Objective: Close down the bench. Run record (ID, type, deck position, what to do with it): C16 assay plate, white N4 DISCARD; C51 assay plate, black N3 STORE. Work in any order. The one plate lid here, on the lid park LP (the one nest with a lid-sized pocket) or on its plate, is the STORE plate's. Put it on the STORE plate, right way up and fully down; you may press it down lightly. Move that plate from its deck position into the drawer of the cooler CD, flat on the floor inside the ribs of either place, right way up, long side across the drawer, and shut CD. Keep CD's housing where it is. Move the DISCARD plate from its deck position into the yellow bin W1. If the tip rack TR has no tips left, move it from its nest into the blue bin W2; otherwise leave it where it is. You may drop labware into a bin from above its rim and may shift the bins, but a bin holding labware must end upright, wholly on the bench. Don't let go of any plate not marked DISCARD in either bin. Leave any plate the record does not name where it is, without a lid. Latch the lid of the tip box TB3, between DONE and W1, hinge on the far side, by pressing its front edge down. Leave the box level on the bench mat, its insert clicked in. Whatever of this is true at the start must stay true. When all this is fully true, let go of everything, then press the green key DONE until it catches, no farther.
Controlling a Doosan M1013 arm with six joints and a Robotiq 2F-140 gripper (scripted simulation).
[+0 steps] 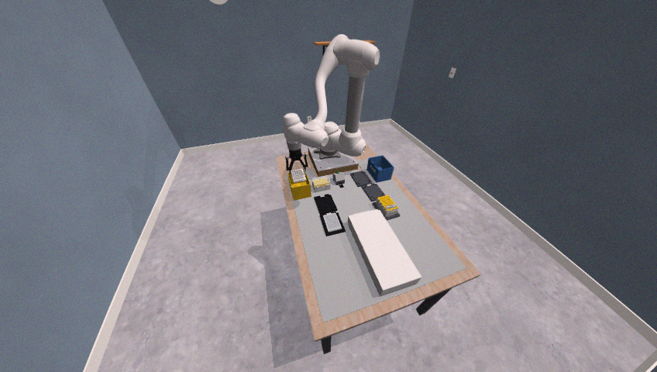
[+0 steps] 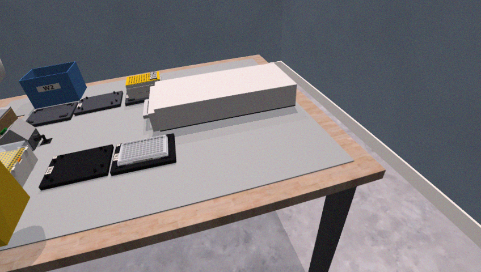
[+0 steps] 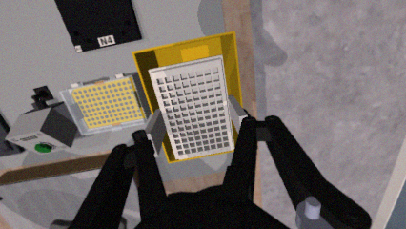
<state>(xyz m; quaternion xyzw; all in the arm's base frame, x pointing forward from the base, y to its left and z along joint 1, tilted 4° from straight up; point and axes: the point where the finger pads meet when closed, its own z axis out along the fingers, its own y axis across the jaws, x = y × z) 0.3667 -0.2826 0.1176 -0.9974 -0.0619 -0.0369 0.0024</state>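
My gripper (image 1: 297, 167) (image 3: 195, 111) is shut on a white assay plate (image 1: 298, 175) (image 3: 192, 112), held by its long sides over the opening of yellow bin W1 (image 1: 300, 191) (image 2: 11, 205) (image 3: 231, 62). Its exact height against the rim is hard to tell. Black nest N4 (image 1: 325, 203) (image 2: 80, 165) (image 3: 102, 21) is empty. Tip box TB3 (image 1: 321, 184) (image 2: 28, 166) (image 3: 109, 102) stands beside W1; its latch state is unclear. Cooler CD (image 1: 382, 251) (image 2: 222, 90) shows no drawer pulled out. The DONE key (image 3: 43, 148) is green.
A pale plate (image 1: 331, 222) (image 2: 143, 149) sits on the nest beside N4. Two dark nests (image 1: 360, 178) (image 1: 373, 191) (image 2: 50, 114) (image 2: 99, 102) are bare. Yellow-topped tip rack TR (image 1: 386, 202) (image 2: 138, 79) has a black-and-white patch at one end. Blue bin W2 (image 1: 380, 168) (image 2: 50, 92) stands upright.
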